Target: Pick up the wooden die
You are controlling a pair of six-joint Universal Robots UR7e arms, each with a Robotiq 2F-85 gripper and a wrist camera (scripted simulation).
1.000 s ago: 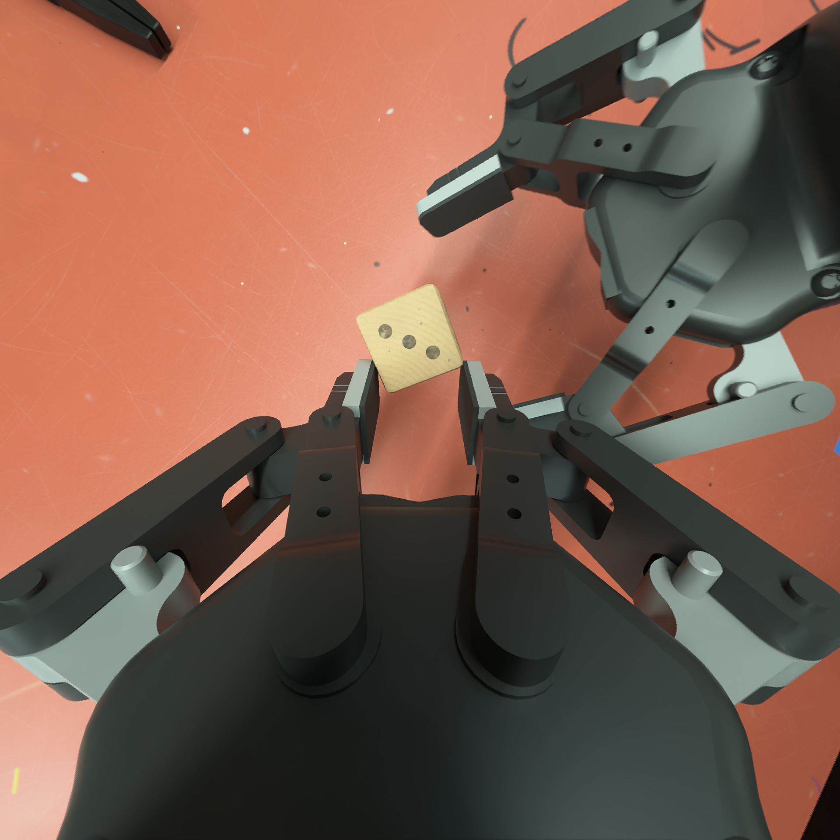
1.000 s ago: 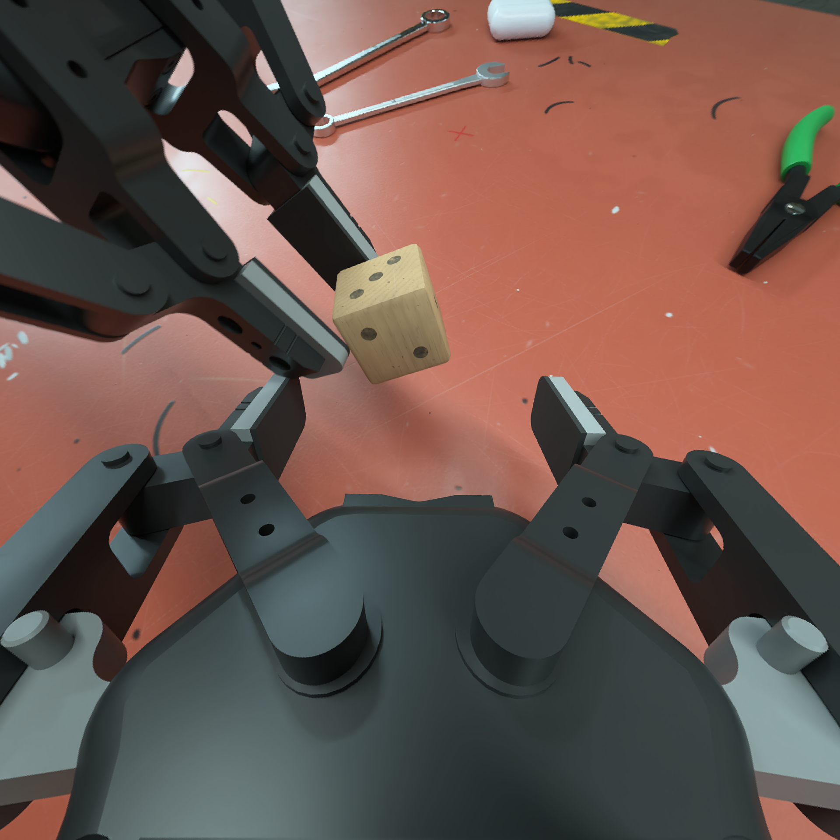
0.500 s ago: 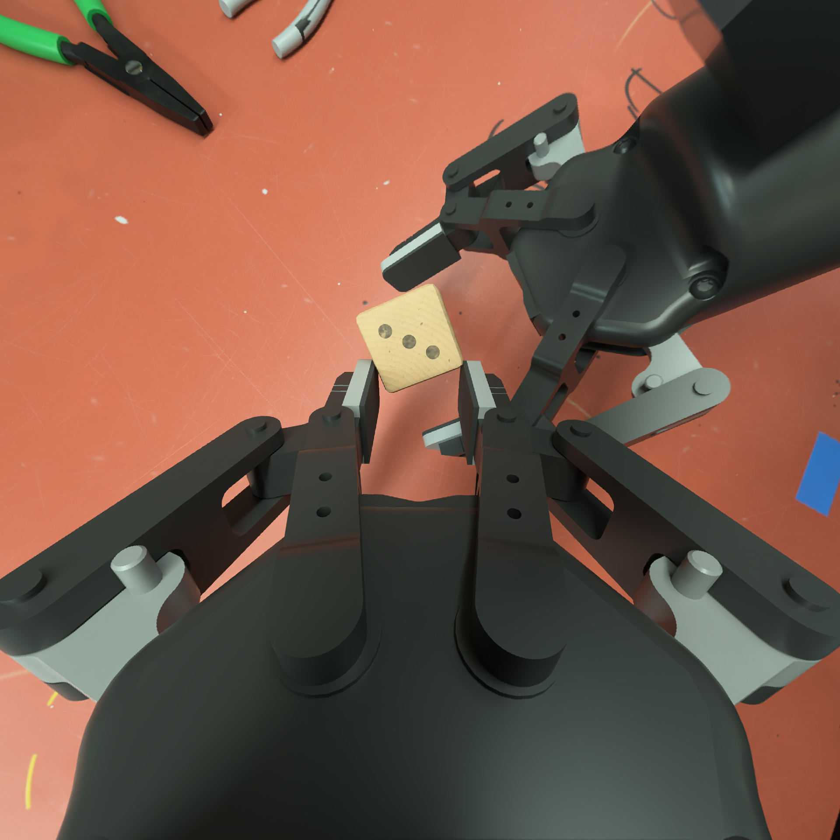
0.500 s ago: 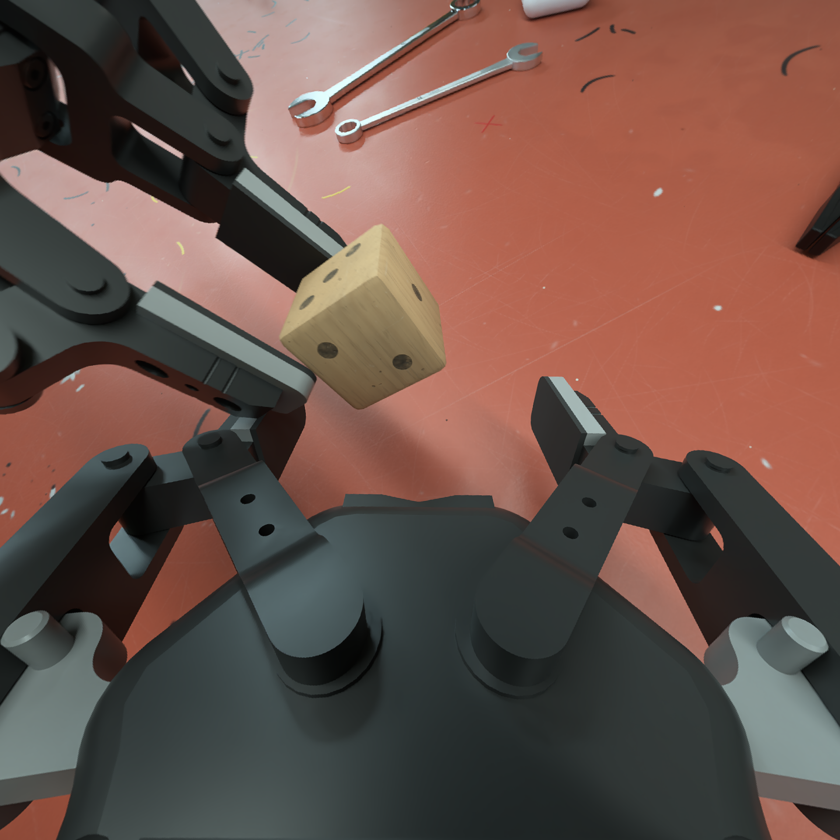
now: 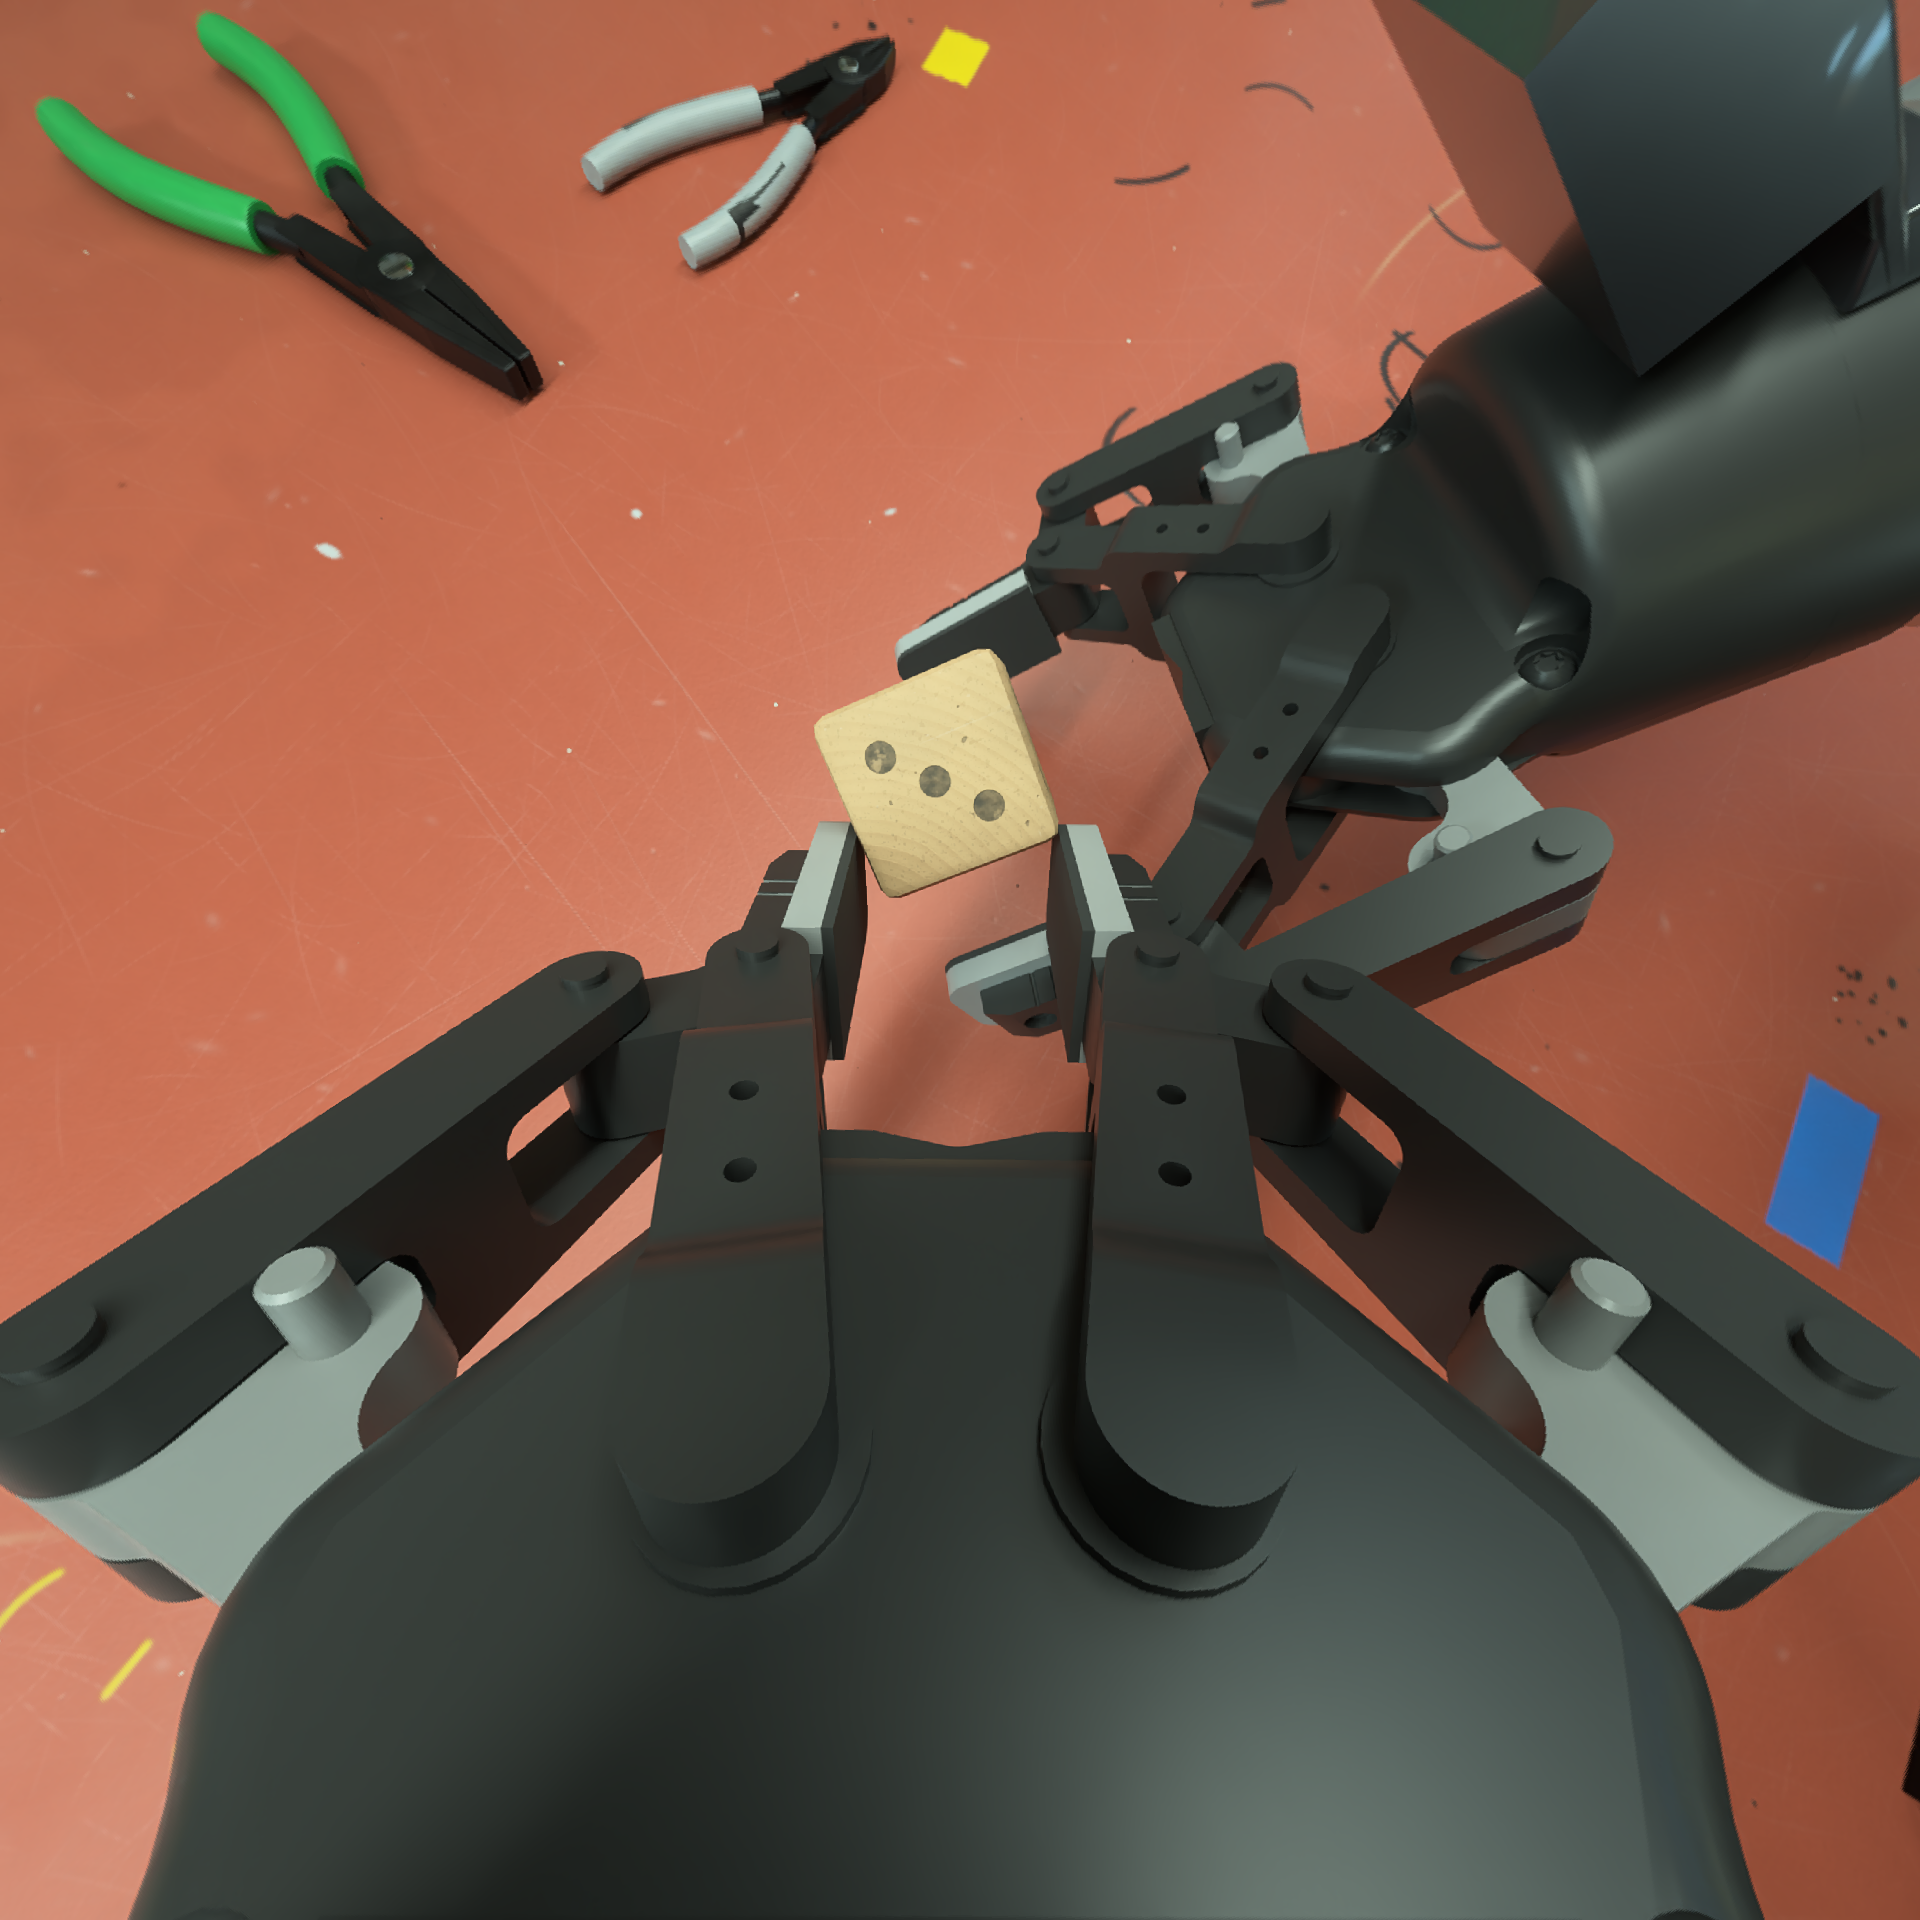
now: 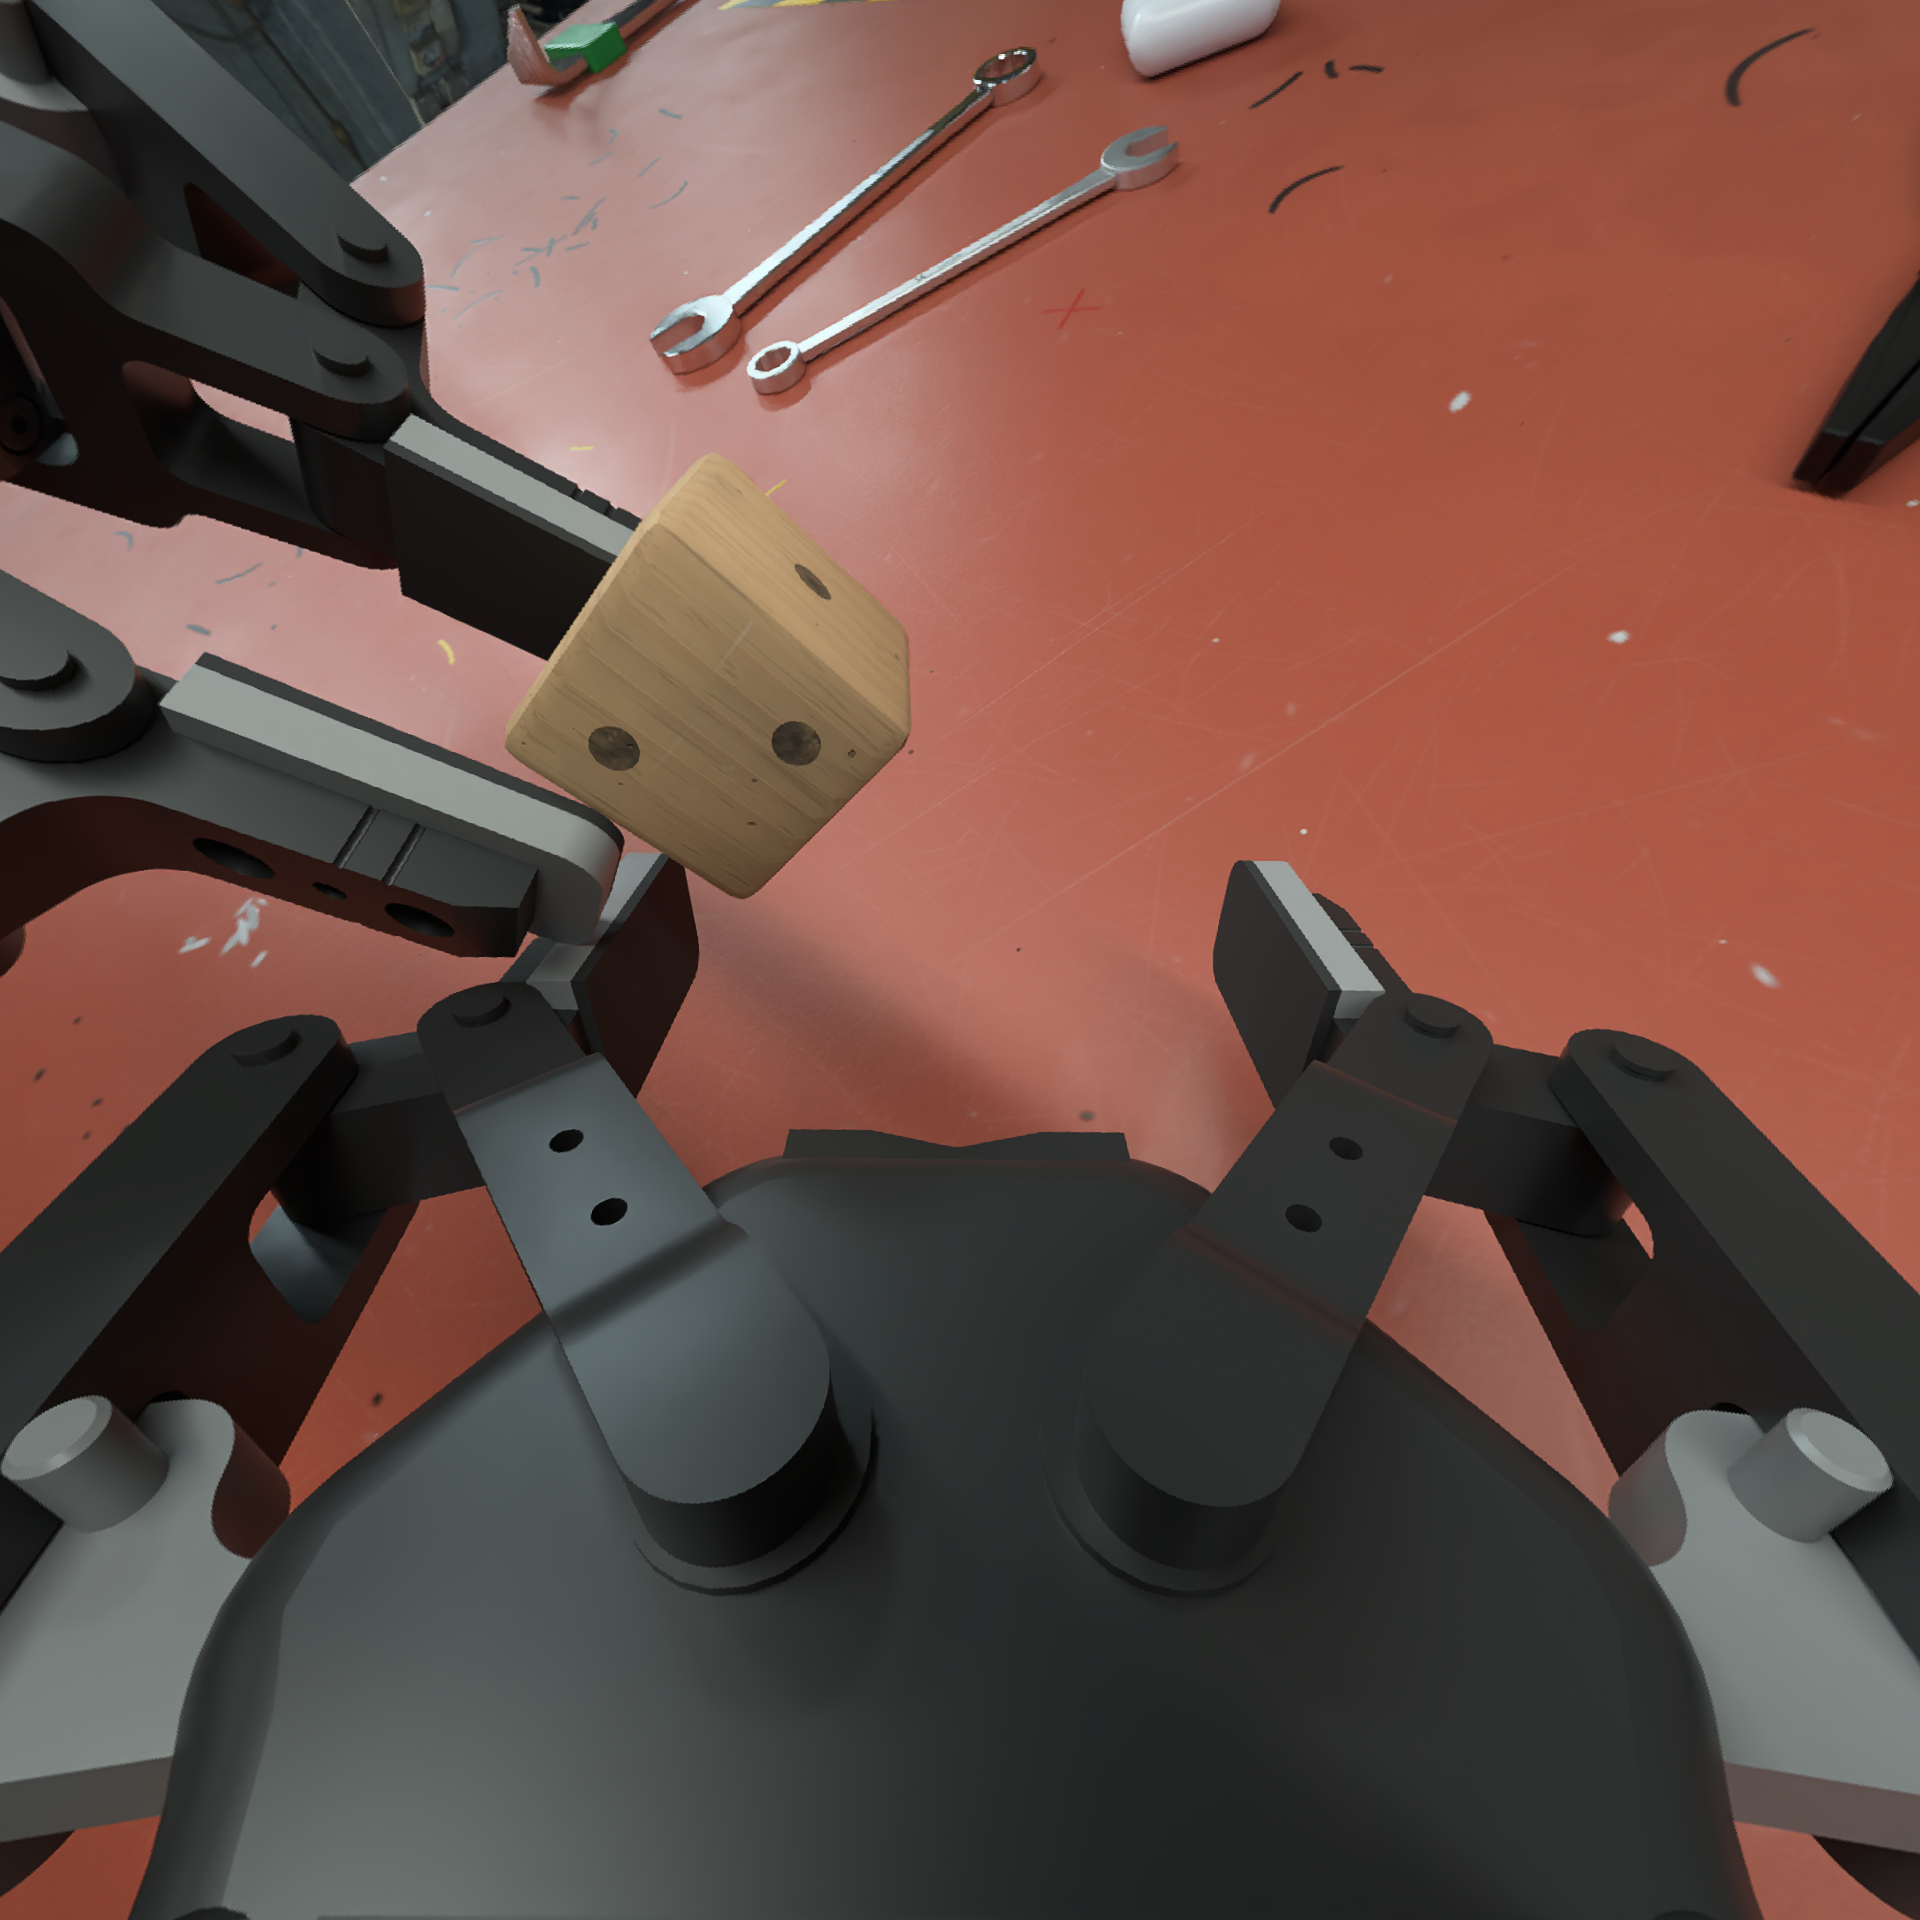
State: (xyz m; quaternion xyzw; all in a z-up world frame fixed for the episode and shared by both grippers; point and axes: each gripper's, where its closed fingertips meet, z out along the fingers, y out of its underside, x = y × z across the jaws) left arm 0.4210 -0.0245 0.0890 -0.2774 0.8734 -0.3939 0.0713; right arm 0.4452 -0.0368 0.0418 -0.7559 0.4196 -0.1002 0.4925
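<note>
Left tool [image 5: 956, 883] grasps the wooden die [image 5: 935, 774] clear of the table [image 5: 520, 675]; right tool [image 6: 956, 935] released alongside.

1. Right gripper's [image 5: 982, 800] lower finger slips behind the left gripper's [image 5: 956, 883] right finger; its tip is visible.
2. Wooden die's [image 6: 717, 675] pinched faces are covered by pads.
3. Black pliers [image 6: 1870, 405] are cut off at the right edge.
4. White case [image 6: 1195, 26] is cropped by the top edge.

Each hand [image 5: 956, 883] is dark grey metal, with pale grey fingertip pads [image 6: 1311, 925] and silver pins.
</note>
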